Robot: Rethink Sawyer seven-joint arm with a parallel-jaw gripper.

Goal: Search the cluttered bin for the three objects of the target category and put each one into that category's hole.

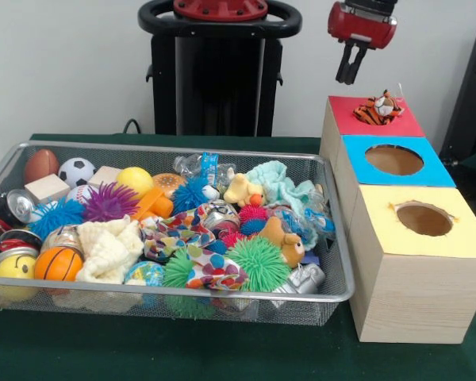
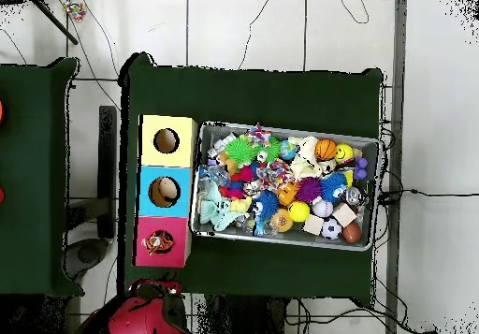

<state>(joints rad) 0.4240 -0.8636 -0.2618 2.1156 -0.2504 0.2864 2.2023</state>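
A dark green bench [image 1: 222,349] stands before a plain pale wall, over a tiled floor. The end effector [image 1: 350,77] hangs in the air above the red box [image 1: 345,117], touching nothing; its two dark fingers [image 1: 345,63] point down and lie close together, with nothing between them. Below and off to one side, a striped tiger toy [image 1: 378,109] sits in the hole of the red box, its upper part showing above the lid. The red box stands at one end of a row of three wooden boxes set against one short side of the wire bin [image 1: 333,290]. The blue box [image 1: 432,171] is in the middle and the yellow box [image 1: 460,238] at the other end; both round holes are uncovered. The bin lies along the middle of the bench, filled with balls, spiky rubber toys, cans, wooden blocks, cloths and soft toys. A yellow plush animal [image 1: 242,190] lies among the clutter towards the bin's box end.
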